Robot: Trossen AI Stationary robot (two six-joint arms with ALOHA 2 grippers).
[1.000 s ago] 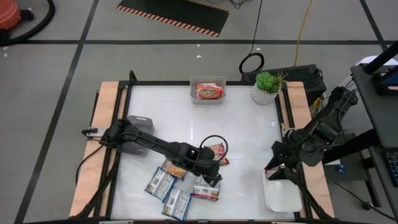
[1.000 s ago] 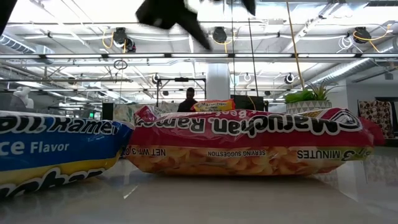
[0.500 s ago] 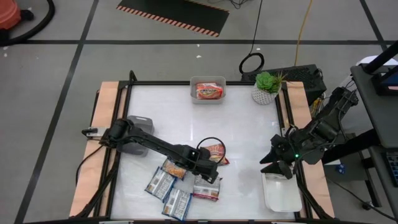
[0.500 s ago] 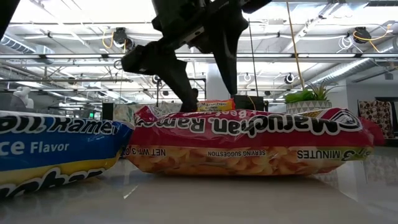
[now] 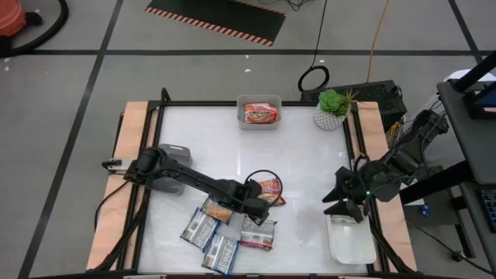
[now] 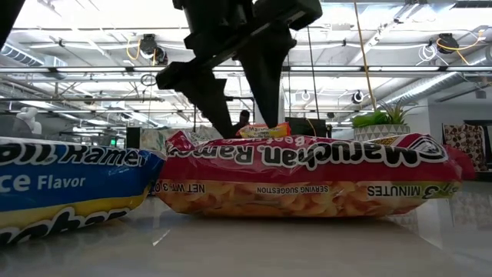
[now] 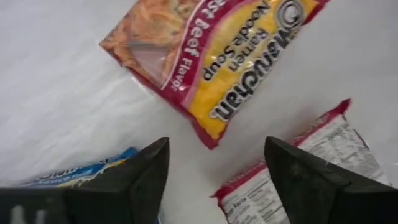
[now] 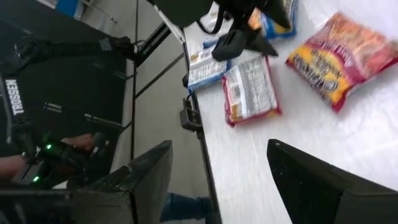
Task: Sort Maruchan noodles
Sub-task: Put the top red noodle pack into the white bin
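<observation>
Maroon-and-silver noodle packet (image 5: 256, 232) lies face-down in the loose pile of Maruchan noodles (image 5: 225, 225), with the left gripper (image 5: 260, 215) hovering just above the pile beside it — jaws spread, nothing between them. In the left wrist view the fingers (image 7: 146, 174) frame bare tabletop between the beef-flavour packet (image 7: 214, 62) and that face-down one. Blue packets (image 5: 200, 228) sit on the pile's far side from the gripper. One more packet already rests in the grey tray (image 5: 259, 113), well apart from the pile. Right gripper (image 5: 339, 203) waits open and empty over the white tray (image 5: 353, 244), also well away. Judgement: packets are light, crinkly, slick film over a brittle noodle block — will slide if pushed. Best pinch across the short sides, gently, not on the seam.
</observation>
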